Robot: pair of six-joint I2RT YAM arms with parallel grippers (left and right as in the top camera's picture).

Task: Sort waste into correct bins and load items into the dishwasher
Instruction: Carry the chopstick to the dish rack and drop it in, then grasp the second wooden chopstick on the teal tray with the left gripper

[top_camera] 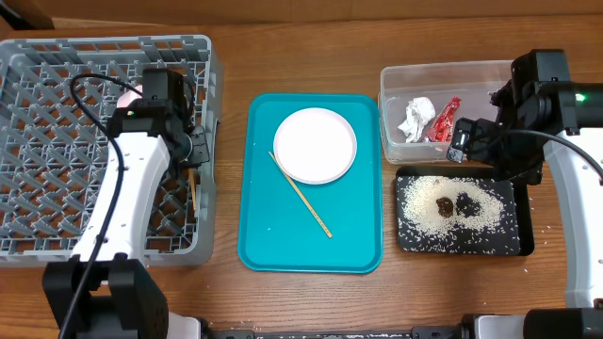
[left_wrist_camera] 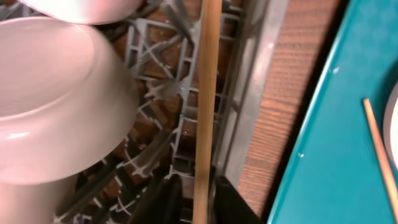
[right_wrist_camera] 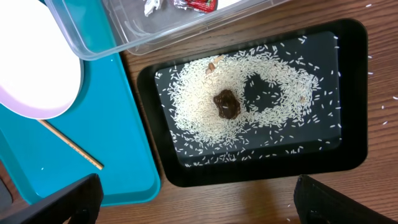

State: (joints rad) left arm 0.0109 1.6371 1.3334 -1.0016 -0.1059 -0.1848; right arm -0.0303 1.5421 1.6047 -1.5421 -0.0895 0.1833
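Observation:
My left gripper (top_camera: pixel 193 155) is over the right edge of the grey dish rack (top_camera: pixel 57 47), slightly open at a wooden chopstick (left_wrist_camera: pixel 206 112) that stands over the lattice (left_wrist_camera: pixel 158 127). A pinkish-white dish (left_wrist_camera: pixel 50 93) lies in the rack beside it. The second chopstick (top_camera: pixel 301 195) and the round plate (top_camera: pixel 315 144) lie on the teal tray (top_camera: pixel 273 235). The clear tub (top_camera: pixel 443 75) holds the white napkin (top_camera: pixel 415 118) and the red wrapper (top_camera: pixel 445 120). The black tray (top_camera: pixel 509 240) holds rice (right_wrist_camera: pixel 199 112) and brown lumps (right_wrist_camera: pixel 227 104). My right gripper (right_wrist_camera: pixel 199 205) is open and empty above the black tray.
A few loose rice grains (right_wrist_camera: pixel 380 74) lie on the wooden table right of the black tray. Another pale dish (left_wrist_camera: pixel 81 6) sits in the rack at the top of the left wrist view. The teal tray's edge (left_wrist_camera: pixel 323 124) lies close to the rack wall.

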